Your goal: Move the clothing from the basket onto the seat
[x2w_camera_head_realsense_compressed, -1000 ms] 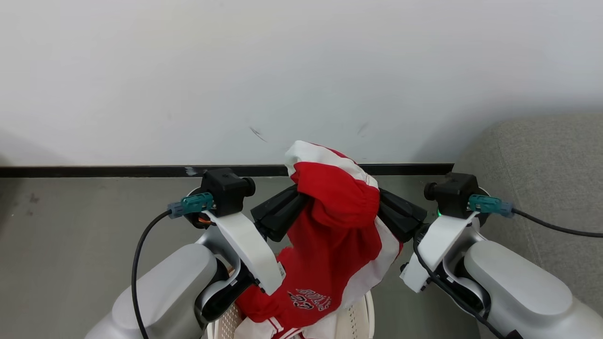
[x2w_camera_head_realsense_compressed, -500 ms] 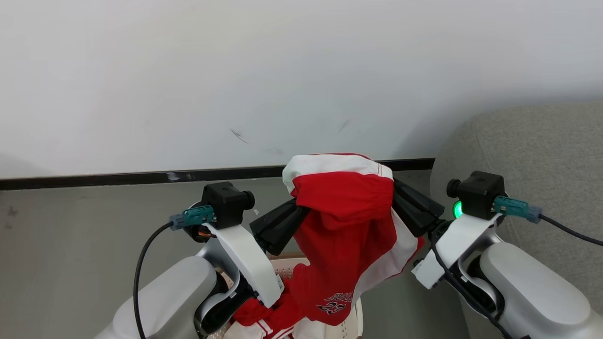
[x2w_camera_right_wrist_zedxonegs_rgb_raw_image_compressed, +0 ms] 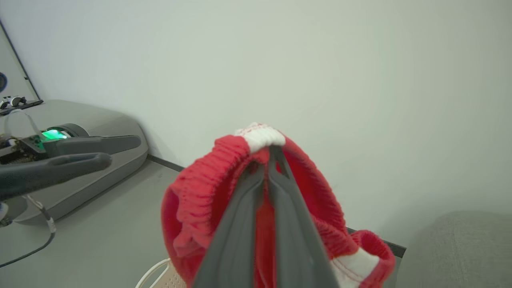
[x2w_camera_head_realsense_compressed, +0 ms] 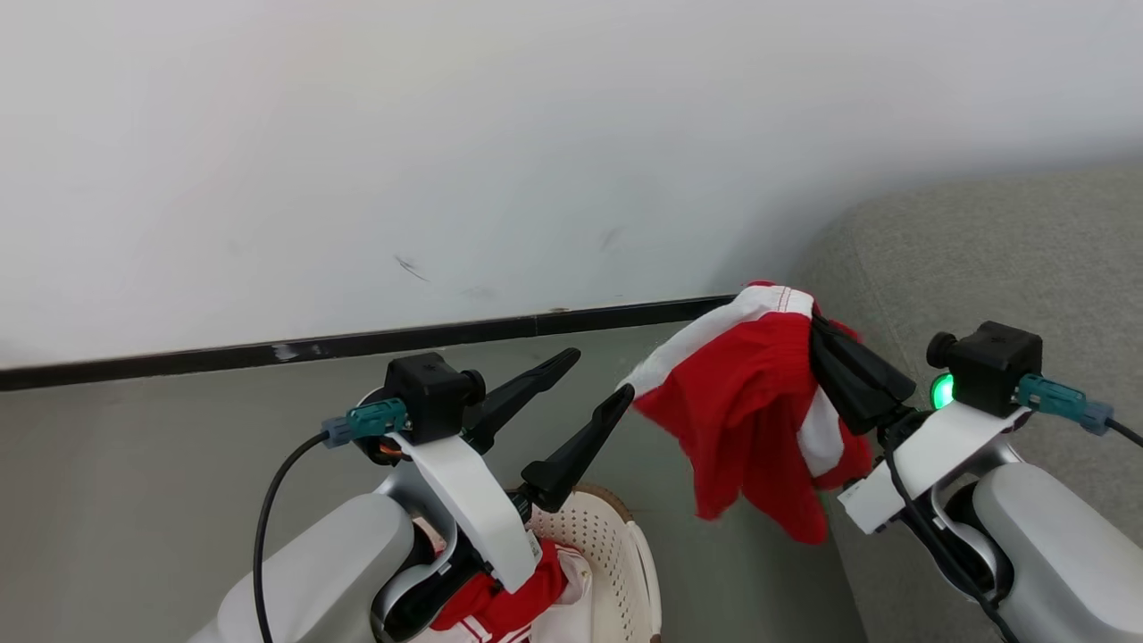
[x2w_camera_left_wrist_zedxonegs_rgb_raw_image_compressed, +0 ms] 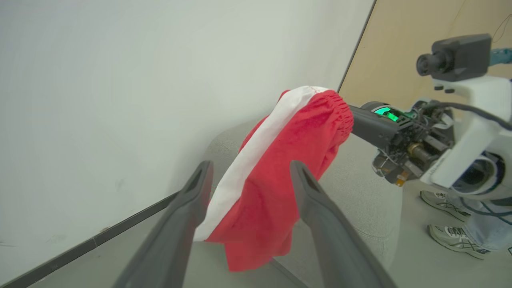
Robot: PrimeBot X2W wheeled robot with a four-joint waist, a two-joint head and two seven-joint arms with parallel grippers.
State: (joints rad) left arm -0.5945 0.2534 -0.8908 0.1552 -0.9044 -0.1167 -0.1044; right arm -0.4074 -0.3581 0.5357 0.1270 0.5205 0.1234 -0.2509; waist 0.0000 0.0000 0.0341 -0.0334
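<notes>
In the right claw (x2w_camera_right_wrist_zedxonegs_rgb_raw_image_compressed: 269,154), the clothing (x2w_camera_head_realsense_compressed: 750,420) hangs lengthwise downward.

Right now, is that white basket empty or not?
Not empty: one red garment lies inside the basket. The right pincer, shut, holds the second garment up, outside it.

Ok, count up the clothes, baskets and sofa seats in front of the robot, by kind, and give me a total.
Basket: 1
Seat: 1
Red garments: 2, the lifted garment and the garment in the basket
Total: 4
</notes>
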